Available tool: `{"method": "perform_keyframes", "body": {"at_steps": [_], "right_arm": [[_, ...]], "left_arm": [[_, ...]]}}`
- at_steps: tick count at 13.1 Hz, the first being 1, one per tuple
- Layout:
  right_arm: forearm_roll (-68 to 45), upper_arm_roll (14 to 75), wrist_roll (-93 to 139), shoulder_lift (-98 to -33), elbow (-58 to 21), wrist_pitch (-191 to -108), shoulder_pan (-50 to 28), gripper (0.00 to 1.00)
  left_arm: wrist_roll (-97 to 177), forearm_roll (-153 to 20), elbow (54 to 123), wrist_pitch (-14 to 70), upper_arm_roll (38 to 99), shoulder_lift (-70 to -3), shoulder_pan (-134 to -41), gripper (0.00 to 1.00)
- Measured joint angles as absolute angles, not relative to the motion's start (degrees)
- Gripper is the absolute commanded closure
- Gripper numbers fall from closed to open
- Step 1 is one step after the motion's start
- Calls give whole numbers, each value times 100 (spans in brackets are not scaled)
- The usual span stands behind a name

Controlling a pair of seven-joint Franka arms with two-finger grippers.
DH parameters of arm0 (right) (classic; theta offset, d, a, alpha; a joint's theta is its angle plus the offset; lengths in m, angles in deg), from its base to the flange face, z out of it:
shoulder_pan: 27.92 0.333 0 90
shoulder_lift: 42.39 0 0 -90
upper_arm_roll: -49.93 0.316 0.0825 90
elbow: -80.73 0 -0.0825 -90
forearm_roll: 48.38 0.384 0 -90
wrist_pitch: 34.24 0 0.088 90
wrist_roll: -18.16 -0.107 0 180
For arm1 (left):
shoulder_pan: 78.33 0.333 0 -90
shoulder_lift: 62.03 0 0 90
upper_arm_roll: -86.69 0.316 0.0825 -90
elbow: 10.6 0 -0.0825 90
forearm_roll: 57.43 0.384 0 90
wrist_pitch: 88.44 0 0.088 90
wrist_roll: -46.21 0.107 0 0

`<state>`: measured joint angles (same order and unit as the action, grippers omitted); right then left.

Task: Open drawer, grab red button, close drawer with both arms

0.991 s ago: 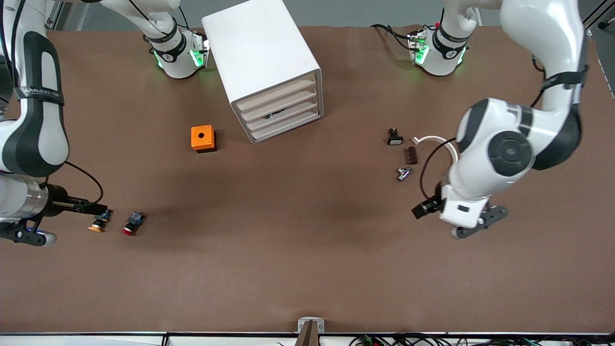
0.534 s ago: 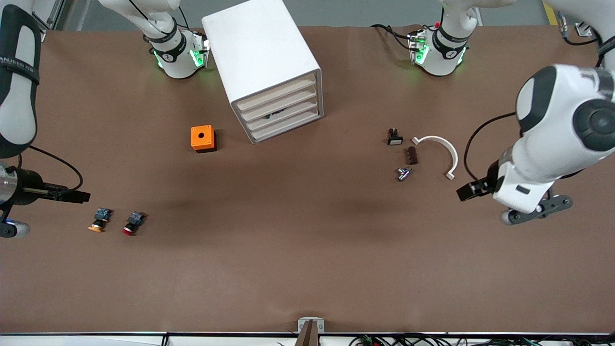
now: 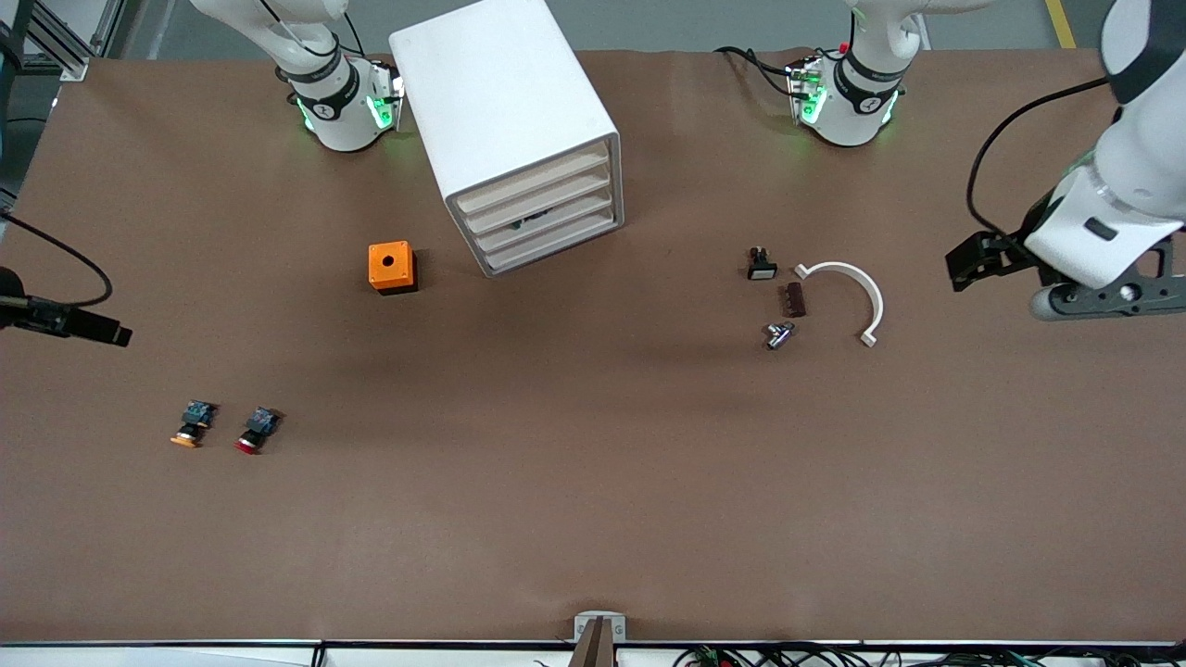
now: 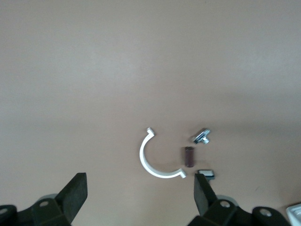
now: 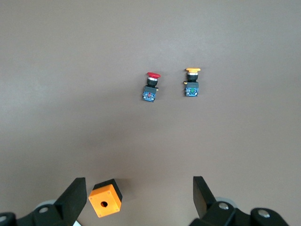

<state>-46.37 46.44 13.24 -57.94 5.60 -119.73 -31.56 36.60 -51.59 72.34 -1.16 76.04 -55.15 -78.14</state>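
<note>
The red-capped button [image 3: 250, 434] lies on the brown table near the right arm's end, beside an orange-capped button [image 3: 190, 427]. Both show in the right wrist view, the red-capped button [image 5: 151, 87] and the orange-capped button [image 5: 192, 82]. The white drawer cabinet [image 3: 505, 111] stands at the back with its drawers [image 3: 542, 218] shut. My right gripper [image 5: 138, 200] is open and empty, high over the table by the orange cube [image 5: 106, 198]. My left gripper [image 4: 141, 197] is open and empty, high over the left arm's end of the table; its hand [image 3: 1079, 245] shows in the front view.
The orange cube [image 3: 391, 267] with a hole sits beside the cabinet. A white C-shaped clip [image 3: 852, 287], a small brown piece [image 3: 793, 299], a metal part [image 3: 778, 333] and a small black switch [image 3: 761, 265] lie toward the left arm's end.
Both arms have lifted and drawn back toward their own ends of the table. The right gripper has left the orange-capped button. The left hand has left the small parts.
</note>
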Motion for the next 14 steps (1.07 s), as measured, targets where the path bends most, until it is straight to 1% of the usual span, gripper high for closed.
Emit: {"method": "perform_keyframes", "body": {"at_steps": [4, 7, 9, 11, 14], "right_arm": [[-4640, 4623, 1609, -4907, -193, -11985, -3304, 0], [-4654, 4644, 1632, -4204, -815, -11984, -3301, 0], [-4654, 4677, 1643, -3819, -1285, -12150, -3246, 0], [-4660, 4705, 1643, -3593, -1674, -12354, -3150, 0], [-4665, 4694, 1643, -3529, -1790, -12413, -3127, 0]], "left_arm": [[3821, -5358, 7680, -63, 7566, -5921, -7706, 0], [3821, -5382, 8211, 172, 7540, -6320, -7707, 0], [3822, -5382, 8428, 257, 7547, -6498, -7702, 0], [3855, -5382, 8464, 263, 7568, -6555, -7686, 0], [4178, -5382, 8459, 306, 7582, -6569, -7536, 0]]}}
